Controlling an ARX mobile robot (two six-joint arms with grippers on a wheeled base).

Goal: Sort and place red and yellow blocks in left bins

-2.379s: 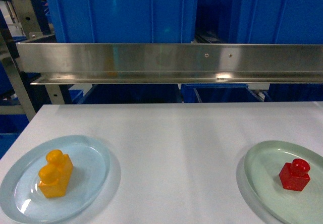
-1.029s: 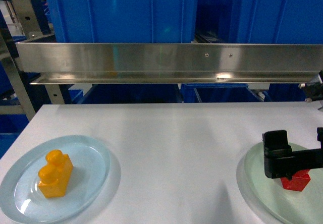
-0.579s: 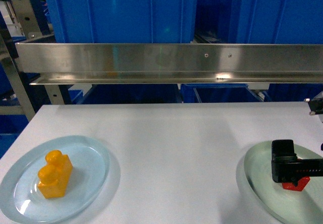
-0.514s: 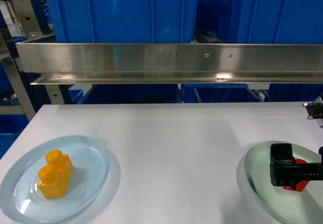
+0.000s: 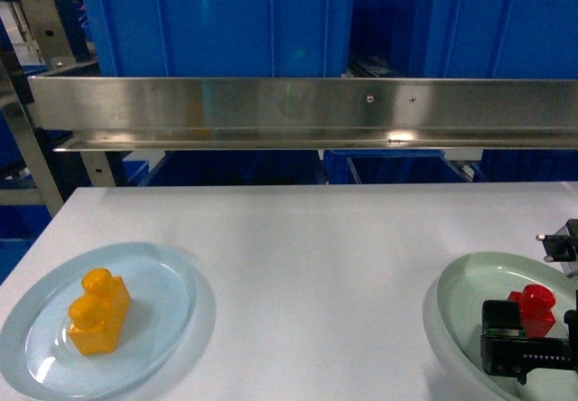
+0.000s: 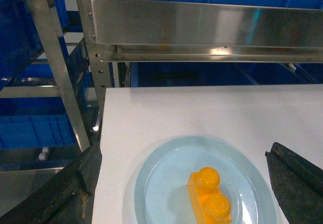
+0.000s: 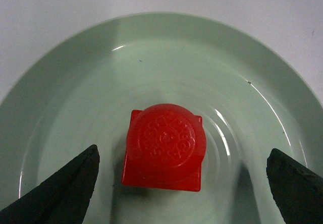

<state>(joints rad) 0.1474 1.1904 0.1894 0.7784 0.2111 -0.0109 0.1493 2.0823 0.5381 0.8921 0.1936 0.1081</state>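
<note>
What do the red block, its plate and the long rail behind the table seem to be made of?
Red block: glossy moulded plastic, by its embossed stud and soft highlights.
Green plate: glazed ceramic or glass, judging by sharp glints and concentric rings; unclear which.
Rail: brushed steel, showing a grey sheen with blurred reflections.

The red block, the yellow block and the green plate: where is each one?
red block [image 7: 164,146]: right wrist view, on its round top stud.
yellow block [image 5: 99,312]: head view, on its front face.
green plate [image 7: 166,42]: right wrist view, on bare far inner surface.
</note>
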